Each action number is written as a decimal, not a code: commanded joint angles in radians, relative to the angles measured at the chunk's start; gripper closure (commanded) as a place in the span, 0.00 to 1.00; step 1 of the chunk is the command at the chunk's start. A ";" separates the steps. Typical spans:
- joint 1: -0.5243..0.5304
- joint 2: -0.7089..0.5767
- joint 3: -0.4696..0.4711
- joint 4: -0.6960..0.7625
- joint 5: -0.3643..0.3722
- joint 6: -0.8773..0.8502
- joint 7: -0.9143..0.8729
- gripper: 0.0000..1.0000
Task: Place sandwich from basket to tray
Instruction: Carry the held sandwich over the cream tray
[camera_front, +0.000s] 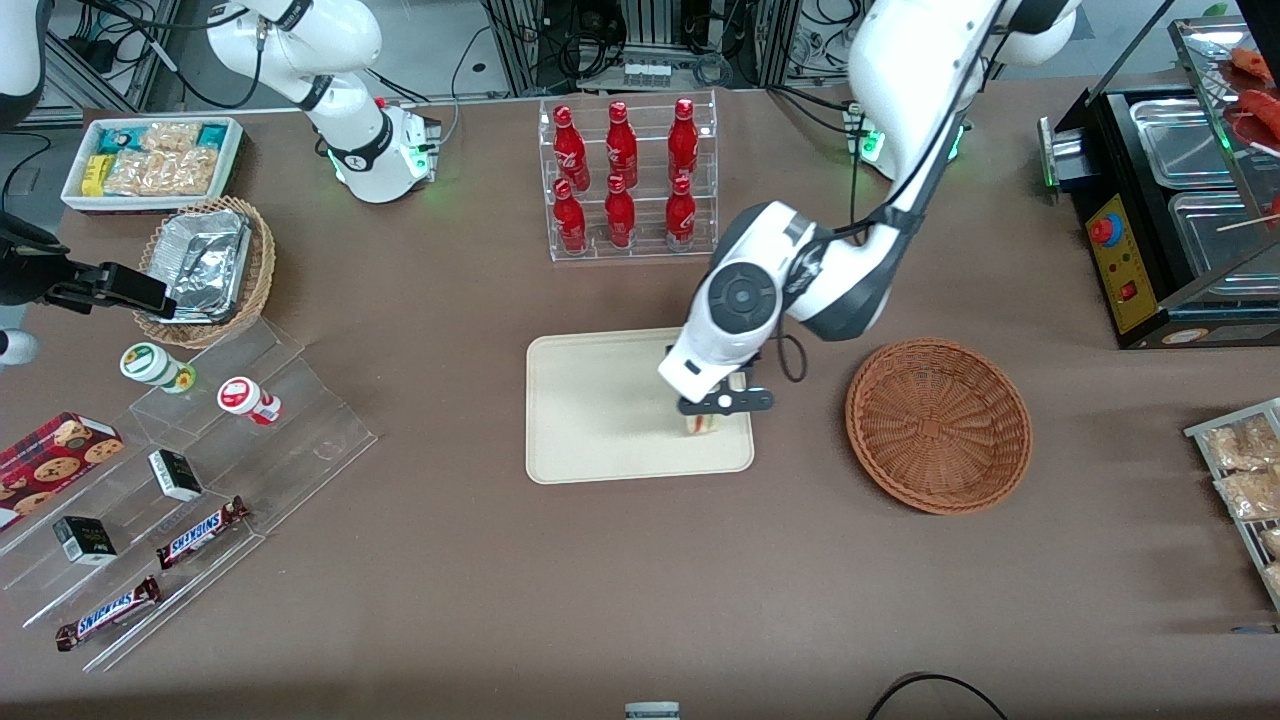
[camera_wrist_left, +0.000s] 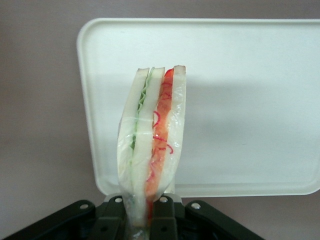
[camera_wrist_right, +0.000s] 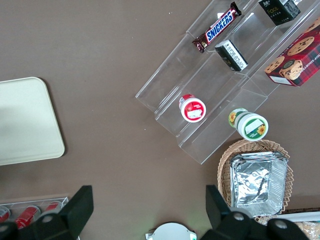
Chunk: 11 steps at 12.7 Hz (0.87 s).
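The sandwich (camera_wrist_left: 152, 145) is a wrapped wedge of white bread with green, orange and red filling. My left gripper (camera_wrist_left: 142, 212) is shut on its lower end and holds it over the cream tray (camera_wrist_left: 240, 100). In the front view the gripper (camera_front: 712, 412) is over the tray's (camera_front: 600, 405) end nearest the basket, and a bit of the sandwich (camera_front: 700, 424) shows below it. I cannot tell whether the sandwich touches the tray. The reddish-brown wicker basket (camera_front: 938, 424) stands empty beside the tray, toward the working arm's end.
A clear rack of red bottles (camera_front: 627, 176) stands farther from the front camera than the tray. A tan basket with foil containers (camera_front: 207, 270), acrylic steps with snacks (camera_front: 190, 480) and a white snack bin (camera_front: 152, 160) lie toward the parked arm's end. A black warmer (camera_front: 1170, 200) stands at the working arm's end.
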 joint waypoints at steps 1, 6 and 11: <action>-0.063 0.097 0.018 0.123 -0.012 0.018 -0.064 1.00; -0.092 0.162 0.019 0.188 0.044 0.049 -0.168 1.00; -0.105 0.203 0.019 0.217 0.091 0.082 -0.259 1.00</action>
